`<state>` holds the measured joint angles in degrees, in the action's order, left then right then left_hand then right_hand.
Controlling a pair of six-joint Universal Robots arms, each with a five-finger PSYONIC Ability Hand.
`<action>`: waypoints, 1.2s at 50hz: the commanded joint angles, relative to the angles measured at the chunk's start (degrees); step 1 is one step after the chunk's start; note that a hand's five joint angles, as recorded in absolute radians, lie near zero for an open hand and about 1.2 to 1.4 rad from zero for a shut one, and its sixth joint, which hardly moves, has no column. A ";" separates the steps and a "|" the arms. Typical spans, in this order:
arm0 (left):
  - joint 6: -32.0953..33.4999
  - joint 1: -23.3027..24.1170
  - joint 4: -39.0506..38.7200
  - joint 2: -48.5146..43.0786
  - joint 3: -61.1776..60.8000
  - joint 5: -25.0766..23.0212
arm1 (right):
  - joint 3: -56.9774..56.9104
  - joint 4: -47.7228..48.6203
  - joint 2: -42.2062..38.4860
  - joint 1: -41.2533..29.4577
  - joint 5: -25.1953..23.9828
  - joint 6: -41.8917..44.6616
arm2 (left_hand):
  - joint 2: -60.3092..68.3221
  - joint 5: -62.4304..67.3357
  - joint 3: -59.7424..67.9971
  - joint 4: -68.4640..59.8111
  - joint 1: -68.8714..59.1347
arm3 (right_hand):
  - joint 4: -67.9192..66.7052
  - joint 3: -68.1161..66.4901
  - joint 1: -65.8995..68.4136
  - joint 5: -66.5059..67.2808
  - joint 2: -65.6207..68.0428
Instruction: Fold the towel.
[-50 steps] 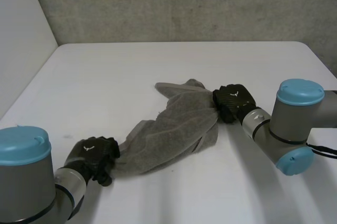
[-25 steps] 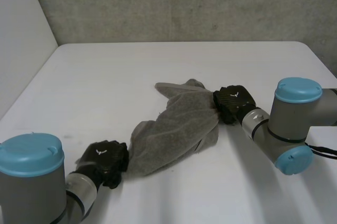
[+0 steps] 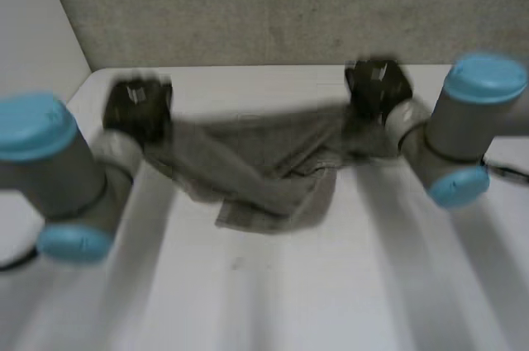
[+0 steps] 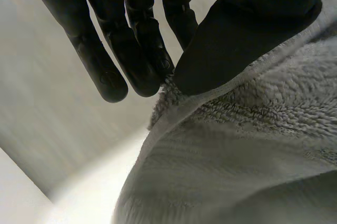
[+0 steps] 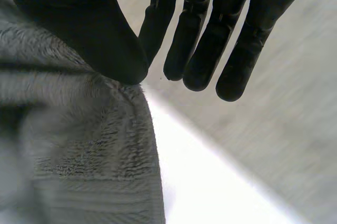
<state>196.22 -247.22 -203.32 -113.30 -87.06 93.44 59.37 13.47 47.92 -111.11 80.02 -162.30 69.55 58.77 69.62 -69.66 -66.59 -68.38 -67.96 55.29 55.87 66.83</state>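
The towel (image 3: pixel 264 171) hangs spread between the two hands over the far half of the table (image 3: pixel 273 301), its upper edge running from one hand to the other and its middle sagging in loose folds; whether the lowest fold touches the table cannot be told. The left hand (image 3: pixel 136 107) grips the towel's left end. In the left wrist view the thumb presses the hem against the straight fingers (image 4: pixel 134 55), with the cloth falling away below the palm. The right hand (image 3: pixel 376 85) grips the right end in the same way. In the right wrist view the thumb pins the towel's corner against the nearest of the fingers (image 5: pixel 210 39), which are straight and close together, and the rest of the cloth drops beneath the thumb. Both hands are well apart, near the table's far edge.
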 commanded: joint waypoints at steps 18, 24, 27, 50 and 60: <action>0.74 0.25 -10.16 16.36 -14.28 0.43 | 12.42 -3.41 17.82 -1.13 -7.94 0.15 | 10.45 11.23 10.38 -10.34 -13.41 | -11.62 -12.04 24.71 14.13 13.17; 0.83 0.69 -1.99 17.50 -22.63 -0.01 | 17.88 -13.28 15.28 -0.96 -8.83 -0.03 | 10.45 11.23 10.38 -10.34 -13.41 | 37.62 37.19 -24.53 -35.10 -36.07; 0.74 0.86 1.18 18.47 -22.63 -0.01 | 18.14 -14.26 12.47 -0.25 -8.57 -1.08 | 10.45 11.23 10.38 -10.34 -13.41 | 48.03 47.60 -34.93 -45.51 -46.47; 1.97 2.80 11.46 44.56 -13.14 -2.64 | 0.22 -7.67 -1.60 -4.03 -15.16 -18.14 | 10.45 11.23 10.38 -10.34 -13.41 | 56.95 56.53 -43.86 -54.44 -55.40; 1.97 2.79 13.21 48.87 -13.75 -5.38 | -9.10 -7.40 -14.08 -8.42 -18.94 -20.69 | 10.45 11.23 10.38 -10.34 -13.41 | 36.77 36.34 -23.68 -34.25 -35.22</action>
<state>198.22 -244.39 -191.16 -66.53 -100.34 89.45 55.10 5.98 40.85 -116.92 62.30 -181.79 69.76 59.41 69.68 -69.76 -67.65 -14.73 -14.29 13.06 5.40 14.63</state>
